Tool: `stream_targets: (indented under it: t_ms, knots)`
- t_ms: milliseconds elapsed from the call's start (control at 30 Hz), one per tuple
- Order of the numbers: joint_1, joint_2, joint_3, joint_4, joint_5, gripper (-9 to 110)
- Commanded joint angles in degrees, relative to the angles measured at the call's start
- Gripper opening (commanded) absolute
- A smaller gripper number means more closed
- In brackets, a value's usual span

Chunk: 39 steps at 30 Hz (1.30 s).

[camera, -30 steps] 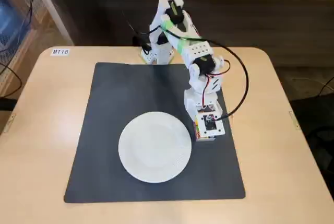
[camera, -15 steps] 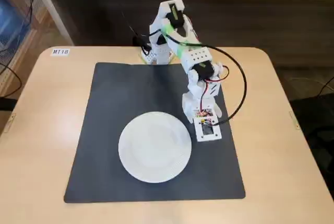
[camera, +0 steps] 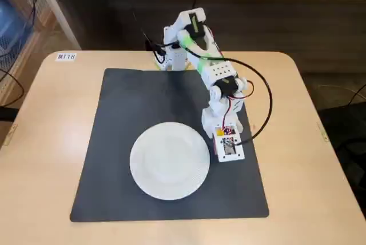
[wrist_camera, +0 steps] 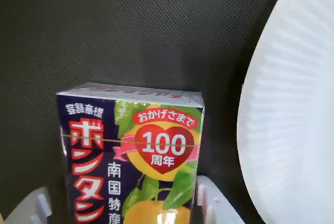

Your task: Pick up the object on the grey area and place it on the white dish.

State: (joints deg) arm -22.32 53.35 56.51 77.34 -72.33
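Box (wrist_camera: pixel 133 156) sits between the two white fingers of the gripper (wrist_camera: pixel 125 203) in the wrist view, one finger touching its right side and the other seeming slightly apart at the left, so whether the grip is clenched I cannot tell; it is over the grey mat (camera: pixel 143 96), just beside the rim of the white dish (camera: pixel 169 160). Doing this step well probably means confirming a firm squeeze, lifting clear of the rim, then carrying the box sideways over the dish's middle before lowering. Dish is empty.
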Motion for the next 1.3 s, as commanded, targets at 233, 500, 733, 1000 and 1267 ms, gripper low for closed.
stream_targets:
  t_ms: [233, 500, 733, 1000, 1267]
  knots:
    - [-0.3, -3.3, -6.2, 0.4, 1.5, 20]
    - [-0.8, -3.3, -6.8, 1.6, 2.3, 17]
    - [-1.2, -2.3, -15.0, 8.0, 2.3, 17]
    - [0.6, -2.2, -25.1, 15.0, 2.4, 18]
    - [6.4, -1.8, -30.1, 18.5, 2.4, 18]
